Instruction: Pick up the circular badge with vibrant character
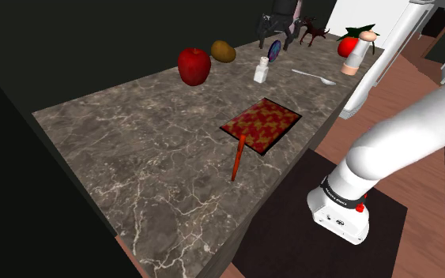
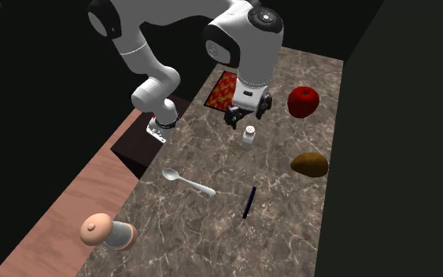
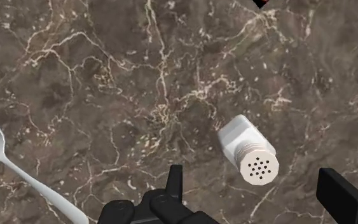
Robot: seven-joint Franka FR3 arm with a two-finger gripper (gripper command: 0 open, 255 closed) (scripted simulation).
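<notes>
End effector [image 2: 247, 116] is hovering wide open and empty over the white shaker [image 3: 247, 149]. It should be heading for the badge [image 1: 274, 50], seemingly standing on edge, with fingers straddling its thin faces.

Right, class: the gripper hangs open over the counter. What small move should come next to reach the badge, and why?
Probably carry the gripper, kept high, past the white shaker toward the badge. Its open fingers frame the shaker without touching it, while the badge stands on edge farther along the counter.
</notes>
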